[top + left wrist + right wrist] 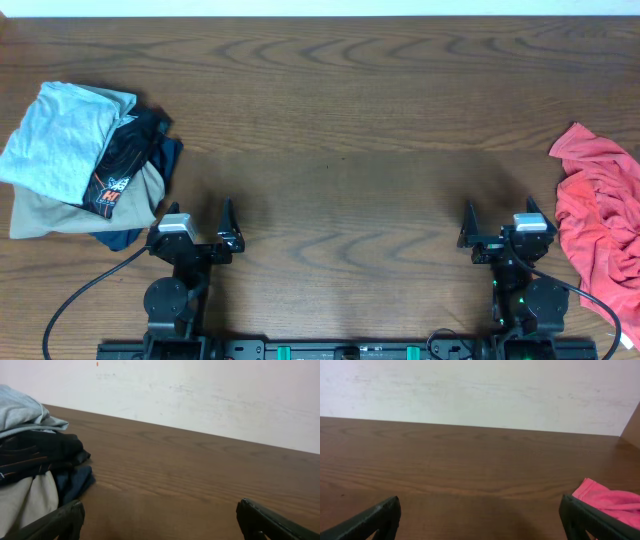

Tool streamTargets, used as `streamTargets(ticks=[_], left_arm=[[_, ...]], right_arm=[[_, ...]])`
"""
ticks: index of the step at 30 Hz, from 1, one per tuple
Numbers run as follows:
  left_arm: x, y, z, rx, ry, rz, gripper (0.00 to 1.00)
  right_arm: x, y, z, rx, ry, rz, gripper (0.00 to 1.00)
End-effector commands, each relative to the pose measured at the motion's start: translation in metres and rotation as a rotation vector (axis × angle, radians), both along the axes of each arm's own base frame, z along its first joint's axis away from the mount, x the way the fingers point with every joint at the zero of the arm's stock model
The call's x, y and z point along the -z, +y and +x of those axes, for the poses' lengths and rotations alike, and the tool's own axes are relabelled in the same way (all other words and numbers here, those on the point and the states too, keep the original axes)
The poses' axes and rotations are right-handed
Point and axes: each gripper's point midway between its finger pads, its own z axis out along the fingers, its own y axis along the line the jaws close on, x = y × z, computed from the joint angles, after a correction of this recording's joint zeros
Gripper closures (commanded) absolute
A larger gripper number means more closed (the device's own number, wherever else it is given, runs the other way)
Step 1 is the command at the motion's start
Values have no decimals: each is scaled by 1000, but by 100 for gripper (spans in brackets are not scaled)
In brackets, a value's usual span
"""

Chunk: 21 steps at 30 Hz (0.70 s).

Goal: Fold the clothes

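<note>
Two grippers hung well above the near edge of the table [340, 120], neither holding anything. The left gripper [195, 225] had its jaws spread fully wide. The right gripper [500, 222] stood the same, with only bare wood between the fingers of each.

The red-orange T-shirt [600, 215] lay in a crumpled heap outboard of the right jaws, near but apart from them. A stack of folded garments [80, 165] sat outboard and ahead of the left jaws.

Judged step: the very start, shirt not yet picked up or spread. The next move likely calls for the right jaws to swing outward, pinch an edge of the heap, and drag it onto the open wood ahead of both jaw pairs for flattening.
</note>
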Motion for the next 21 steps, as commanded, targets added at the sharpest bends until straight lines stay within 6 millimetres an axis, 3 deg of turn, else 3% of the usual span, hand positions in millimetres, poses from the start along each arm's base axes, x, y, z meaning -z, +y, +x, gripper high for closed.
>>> streamTargets(ticks=[1, 21], left_arm=[[14, 3, -1, -15, 48, 14, 2], [14, 3, -1, -15, 48, 14, 2]], right_arm=[[1, -2, 0, 10, 1, -12, 1], [1, -2, 0, 10, 1, -12, 1]])
